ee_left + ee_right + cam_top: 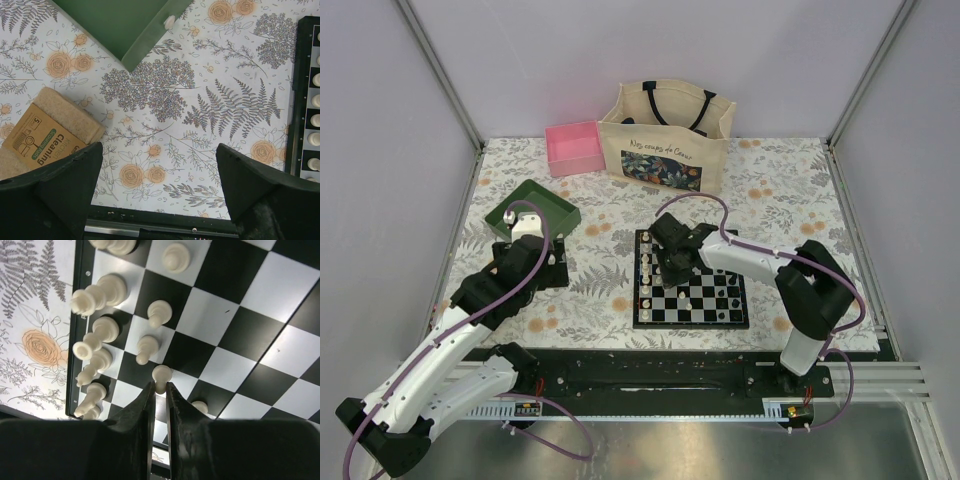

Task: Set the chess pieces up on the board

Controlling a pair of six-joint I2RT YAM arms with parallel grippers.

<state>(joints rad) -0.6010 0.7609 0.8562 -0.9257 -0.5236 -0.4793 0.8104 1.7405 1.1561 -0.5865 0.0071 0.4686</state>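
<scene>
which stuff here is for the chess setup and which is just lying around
job: board, pieces, pawn in the shut right gripper
lying about: green tray, pink box, tote bag, scouring pads

One board [720, 303]; one tote [665, 135]; one pink box [575, 148]; one green tray [545, 197]

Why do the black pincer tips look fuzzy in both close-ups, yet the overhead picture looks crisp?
Right wrist view: the right pincer sits near the lens, dark and soft, while the white pawn it pinches is sharp. Left wrist view: left pincer equally soft, tablecloth crisp. Top view: even light, faint shadows, all sharp.
</scene>
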